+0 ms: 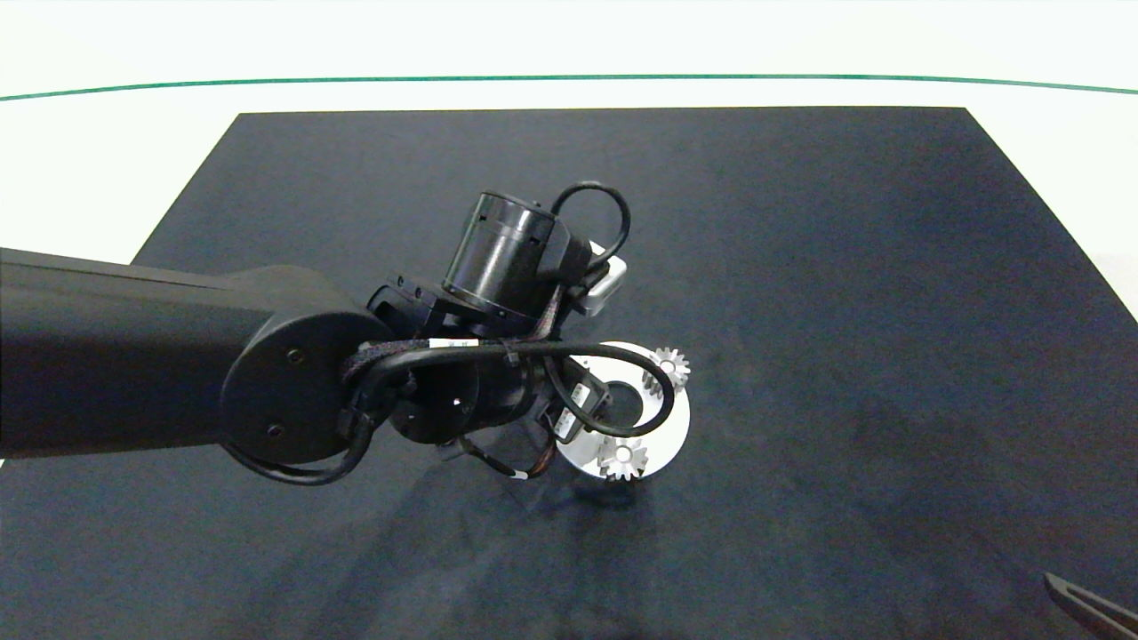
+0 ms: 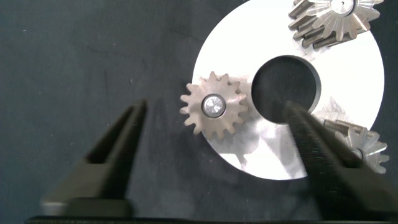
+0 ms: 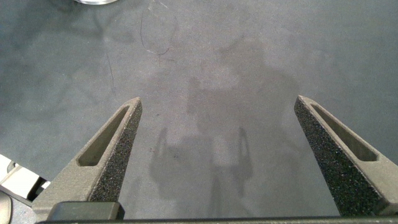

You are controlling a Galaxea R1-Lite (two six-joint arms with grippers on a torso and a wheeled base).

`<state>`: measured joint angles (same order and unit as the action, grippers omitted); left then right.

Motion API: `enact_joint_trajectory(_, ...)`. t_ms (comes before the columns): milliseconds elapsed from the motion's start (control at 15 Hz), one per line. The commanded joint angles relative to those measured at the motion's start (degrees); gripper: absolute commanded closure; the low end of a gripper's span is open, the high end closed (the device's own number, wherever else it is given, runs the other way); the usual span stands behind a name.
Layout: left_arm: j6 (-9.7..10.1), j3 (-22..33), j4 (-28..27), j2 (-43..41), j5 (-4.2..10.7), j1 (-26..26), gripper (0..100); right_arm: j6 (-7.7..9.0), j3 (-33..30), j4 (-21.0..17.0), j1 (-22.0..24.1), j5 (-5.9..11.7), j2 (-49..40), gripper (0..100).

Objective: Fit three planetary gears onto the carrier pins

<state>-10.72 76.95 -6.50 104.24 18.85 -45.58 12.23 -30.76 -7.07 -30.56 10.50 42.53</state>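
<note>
The white disc (image 2: 348,81) lies on the dark mat, and in the left wrist view all three planetary gears sit on it. One gear (image 2: 213,106) is on a carrier pin whose top shows in its hole. My left gripper (image 2: 216,109) hangs open just above it, one finger on each side, not touching. The second gear (image 2: 336,18) and the third gear (image 2: 367,146) sit round the disc's rim, the third partly behind one finger. From above, the left arm (image 1: 427,373) covers part of the disc (image 1: 676,418); two gears (image 1: 669,366) (image 1: 621,458) show.
My right gripper (image 3: 217,102) stands open over bare mat near the table's front right corner, one finger (image 1: 1093,609) showing from above. The black mat (image 1: 845,267) is ringed by white table and a green line (image 1: 569,77) at the back.
</note>
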Motion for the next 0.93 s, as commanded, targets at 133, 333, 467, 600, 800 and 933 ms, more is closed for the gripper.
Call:
enact_joint_trajectory(133, -0.01, -0.13, -0.27, -4.22, 0.14, 1.37, 0, 0.08, 0.00, -0.05, -0.02, 0.05, -0.08, 0)
enact_joint_trajectory(333, -0.01, -4.70, -0.53, -11.43, 0.14, 6.29, 0, 0.08, -0.18, 0.04, 0.06, 0.05, 0.36, 0)
enact_joint_trajectory(467, 0.61, -12.44, -0.53, -19.87, 0.14, 11.74, 0, 0.08, -0.27, 0.13, 0.42, 0.14, 0.53, 0)
enact_joint_trajectory(600, 1.84, -20.26, -0.71, -30.15, 0.14, 15.96, 0, -0.01, -0.27, 0.04, 0.50, 0.14, 0.88, 0)
enact_joint_trajectory(800, 1.93, -25.88, -6.86, -42.89, 0.14, 21.06, 0, -0.01, -0.27, 0.13, 1.47, 1.54, 1.94, 0)
enact_joint_trajectory(933, 4.39, -28.08, -12.57, -52.21, 0.14, 27.04, 0, -0.10, -1.06, 0.22, 2.44, 5.06, 2.38, 0)
